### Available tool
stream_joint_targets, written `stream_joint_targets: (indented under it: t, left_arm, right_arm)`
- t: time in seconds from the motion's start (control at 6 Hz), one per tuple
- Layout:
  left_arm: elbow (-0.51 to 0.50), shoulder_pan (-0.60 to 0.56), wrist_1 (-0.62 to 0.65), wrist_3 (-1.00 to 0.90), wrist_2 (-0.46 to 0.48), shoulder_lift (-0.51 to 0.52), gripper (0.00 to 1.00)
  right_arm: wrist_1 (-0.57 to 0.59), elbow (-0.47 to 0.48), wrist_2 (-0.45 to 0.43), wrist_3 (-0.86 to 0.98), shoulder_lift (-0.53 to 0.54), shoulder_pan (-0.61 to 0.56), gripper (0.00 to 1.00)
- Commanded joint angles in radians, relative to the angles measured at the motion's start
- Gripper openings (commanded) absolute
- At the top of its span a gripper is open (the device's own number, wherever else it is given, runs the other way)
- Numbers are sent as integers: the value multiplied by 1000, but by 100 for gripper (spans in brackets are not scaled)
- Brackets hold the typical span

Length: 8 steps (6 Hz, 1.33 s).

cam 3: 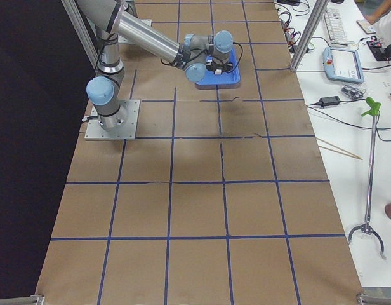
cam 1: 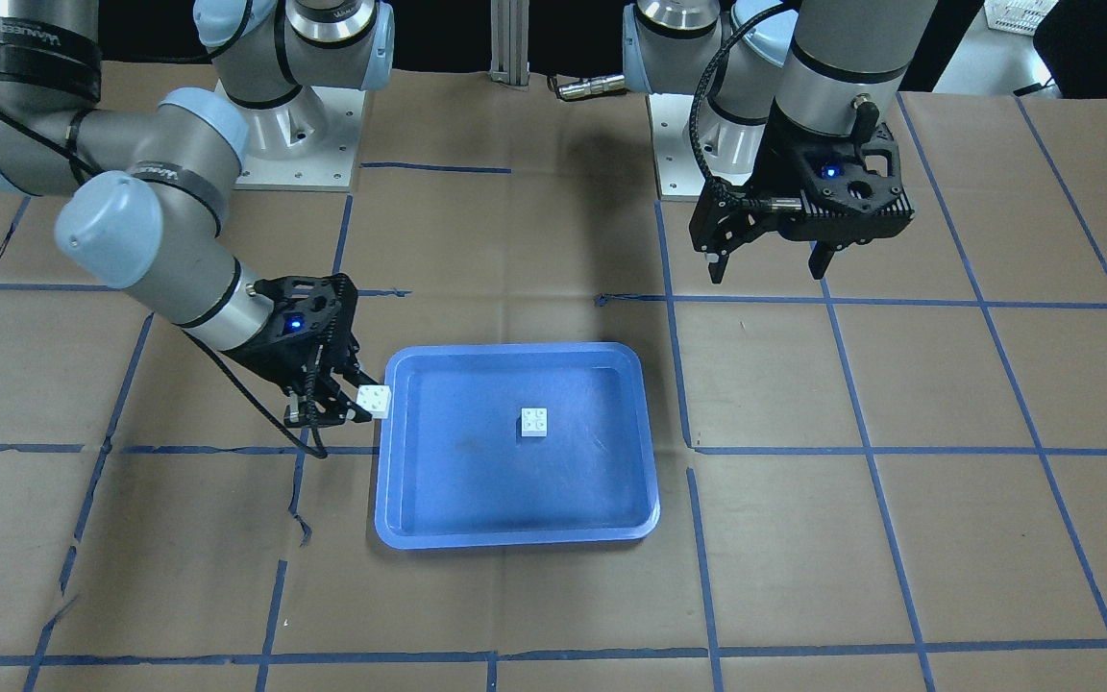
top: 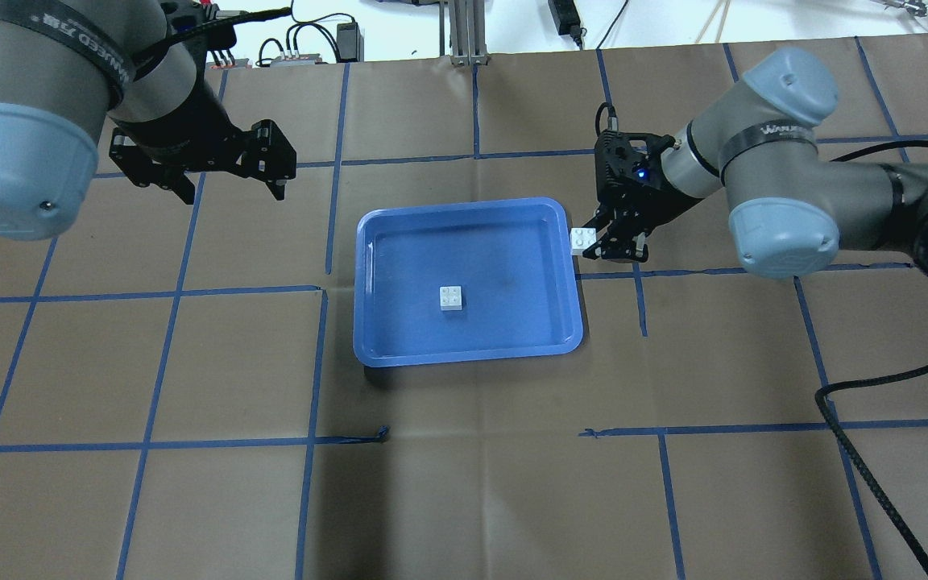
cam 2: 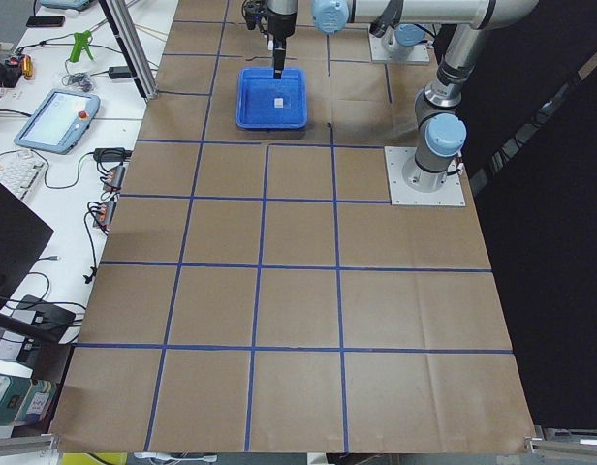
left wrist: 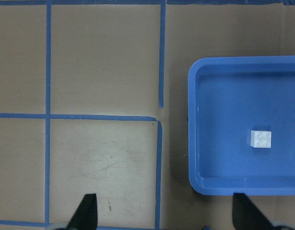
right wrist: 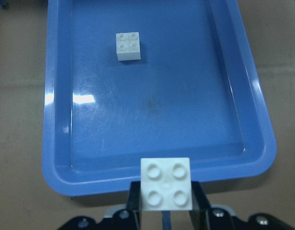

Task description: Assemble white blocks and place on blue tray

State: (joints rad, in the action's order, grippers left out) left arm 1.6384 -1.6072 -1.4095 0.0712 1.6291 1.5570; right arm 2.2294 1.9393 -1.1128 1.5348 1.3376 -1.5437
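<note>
One white block lies studs up in the middle of the blue tray. It also shows in the overhead view and in both wrist views. My right gripper is shut on the second white block and holds it studs up just outside the tray's short rim. The held block fills the bottom of the right wrist view. My left gripper is open and empty, raised above the table well away from the tray's other side.
The table is covered in brown paper with a grid of blue tape lines. The arm bases stand at the robot's side of the table. A black cable trails over the table under the right arm.
</note>
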Motion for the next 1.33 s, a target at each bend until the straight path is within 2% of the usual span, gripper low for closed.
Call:
stream_joint_targets:
  t: [0.0,0.33,1.0,1.17]
  left_arm:
    - [-2,4,0,1,0,-3,100]
    - [0,4,-2,1,0,-3,99]
    - [-2,6,1,1,-11,-6,100]
    - [0,10,4,1,-14,-5,100]
  right_arm:
    - [198,71,-1,-122,-26,-102,25]
    - [364,73,-4,-203,-124,-179,25]
    - [426,72,2,-232,-199,-204,24]
    - [472,69,1,-275,-225,-208,24]
